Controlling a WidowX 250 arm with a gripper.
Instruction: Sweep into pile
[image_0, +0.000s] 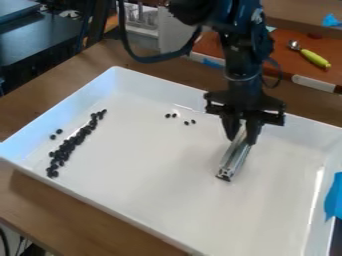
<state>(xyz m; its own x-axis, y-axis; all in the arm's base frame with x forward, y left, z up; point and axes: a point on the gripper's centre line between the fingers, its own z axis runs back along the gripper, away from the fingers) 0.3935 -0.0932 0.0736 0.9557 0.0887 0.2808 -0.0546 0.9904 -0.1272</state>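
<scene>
The black gripper (243, 136) hangs over the right half of the white tray (167, 175), shut on a silver metal bar (234, 159). The bar slants toward the camera, its near end low over or on the tray floor; which of the two I cannot tell. A long band of small black pieces (69, 145) lies along the tray's left side. Two loose pieces (56, 134) lie just left of that band. Several more pieces (180, 119) are scattered near the back wall, left of the gripper.
Raised white walls enclose the tray on a brown wooden table (80, 210). Blue tape (333, 197) is on the tray's right edge. Behind, a spoon with a yellow-green handle (314, 58) lies on an orange-brown surface. A dark cable (157, 58) loops beside the arm.
</scene>
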